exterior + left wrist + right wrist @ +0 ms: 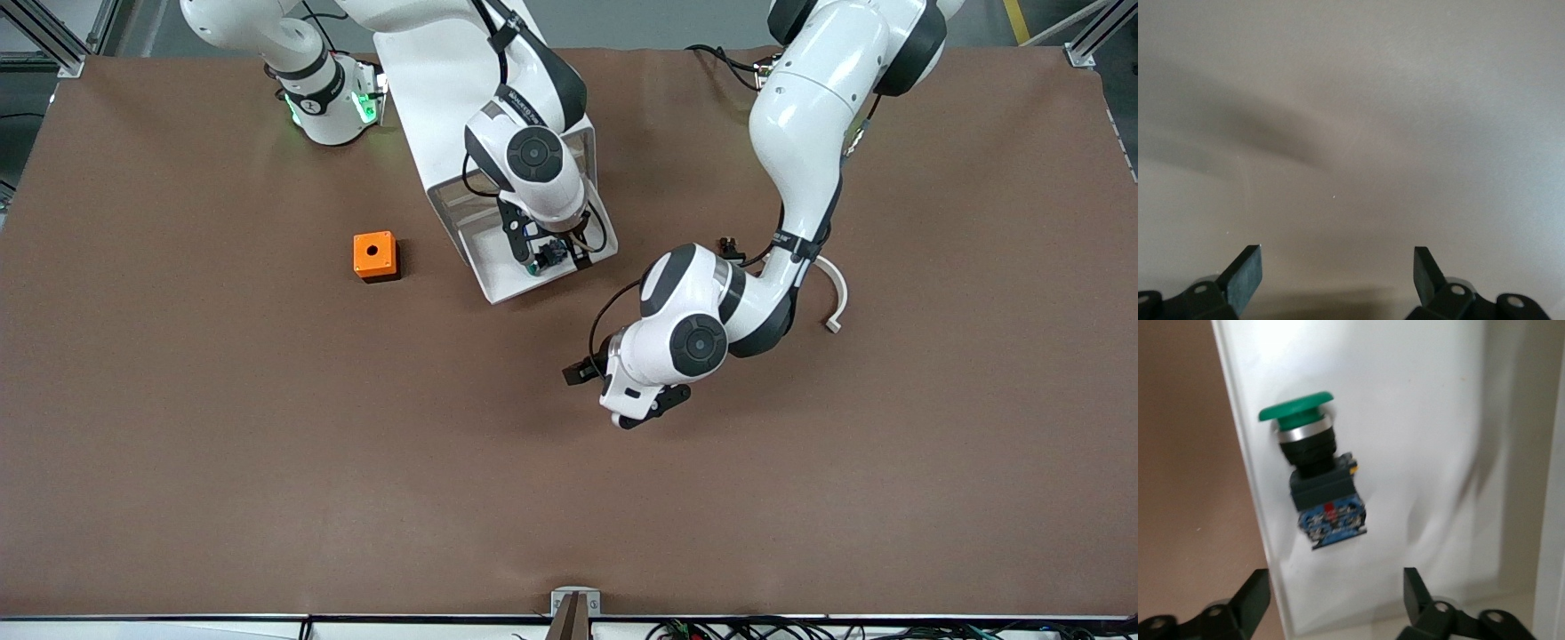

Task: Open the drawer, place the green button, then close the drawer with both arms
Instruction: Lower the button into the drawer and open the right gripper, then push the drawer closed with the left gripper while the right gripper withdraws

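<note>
The drawer (503,277) stands pulled out of the white cabinet (444,98) toward the front camera. The button (544,260) lies on its side on the drawer's white floor (1425,453); its green cap (1296,409) and black-and-blue body (1325,500) show plainly in the right wrist view. My right gripper (548,248) hangs just above it, open (1335,593), with both fingers clear of the button. My left gripper (580,372) is open (1337,268) over bare brown table, nearer the front camera than the drawer, with nothing between its fingers.
An orange cube (375,256) with a round hole sits beside the drawer toward the right arm's end. A small black switch (729,244) and a white curved piece (834,300) lie close to the left arm's forearm.
</note>
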